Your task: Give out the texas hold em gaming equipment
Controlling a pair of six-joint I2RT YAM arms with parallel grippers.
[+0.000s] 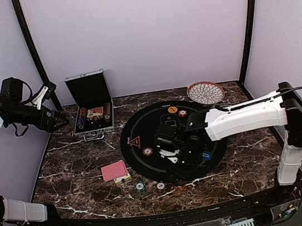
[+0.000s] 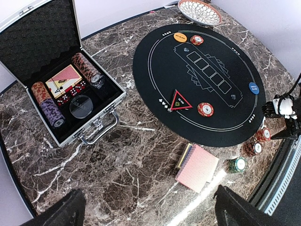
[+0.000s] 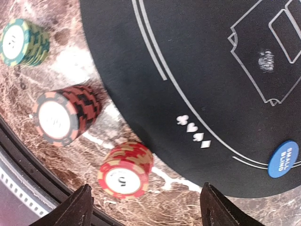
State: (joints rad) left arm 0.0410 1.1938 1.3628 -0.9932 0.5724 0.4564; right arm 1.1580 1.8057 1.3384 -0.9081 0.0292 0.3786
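1. The right pincer (image 3: 146,202) is seen released, its fingers spread wide with nothing gripped. It is held over the mat (image 3: 197,70) at the rim nearest the arm bases.
2. A red-and-cream chip stack (image 3: 124,170) lies just off that rim, ahead of the fingers and untouched. A dark red stack (image 3: 63,117) and a green stack (image 3: 22,41) are lined up along the same rim.
3. The left pincer (image 2: 150,209) is also seen spread open and empty, held high and well off the mat's left side.
4. The mat is round, black and matte, printed with white lines and five card outlines. It is laid on a table (image 1: 73,157) of glossy dark brown marble veined in white. Pale lilac walls (image 1: 138,25) and black posts (image 1: 28,40) close the room behind the mat.
5. On the mat are set a red-edged triangle (image 2: 180,100), a red chip (image 2: 205,109) beside it, a blue disc (image 3: 283,159), an orange disc (image 2: 180,37) and another red chip (image 2: 196,40).
6. A pile of red-backed cards (image 2: 197,168) is placed on the marble just off the mat's near-left rim.
7. An open metal case (image 2: 28,42), foam-lined, stands left of the mat; a patterned woven dish (image 2: 200,12) sits at the mat's far rim.
8. The case's rows of chips and its cards are shown clearly only by the left wrist view; the chip faces are shown close only by the right wrist view.
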